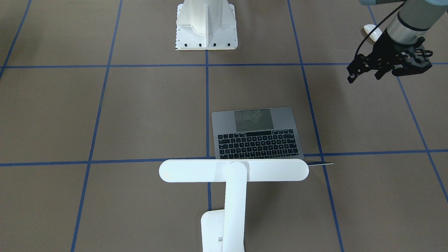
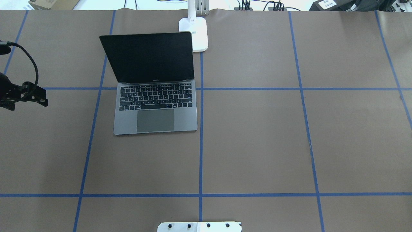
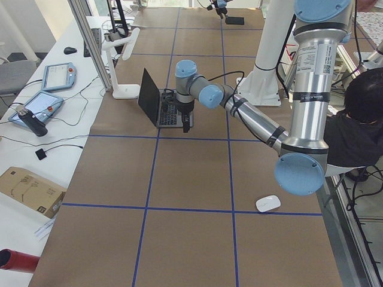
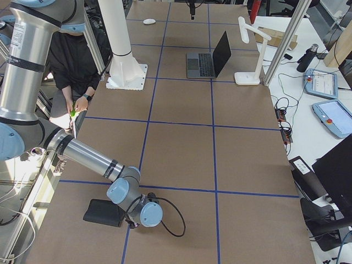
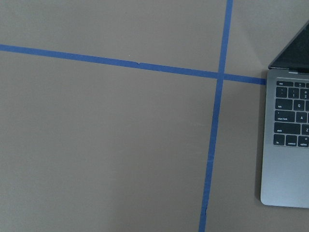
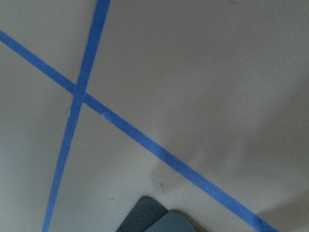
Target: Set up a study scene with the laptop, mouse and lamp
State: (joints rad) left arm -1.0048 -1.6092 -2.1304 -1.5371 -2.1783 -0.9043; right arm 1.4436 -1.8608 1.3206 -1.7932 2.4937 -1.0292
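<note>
Upper right of the front view, left hand (image 1: 364,77) hangs spread, empty, near the mouse (image 1: 372,32); laptop (image 1: 257,134) sits open mid-frame, lamp (image 1: 233,170) just below. Dark flat pad looks next: right hand to pinch it.

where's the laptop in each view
front-facing: laptop centre
overhead: laptop upper left of centre
exterior left: laptop upper middle
exterior right: laptop top, right of centre
left wrist: laptop at right edge
right wrist: not in it
shared landmark: white lamp beside its lid
</note>
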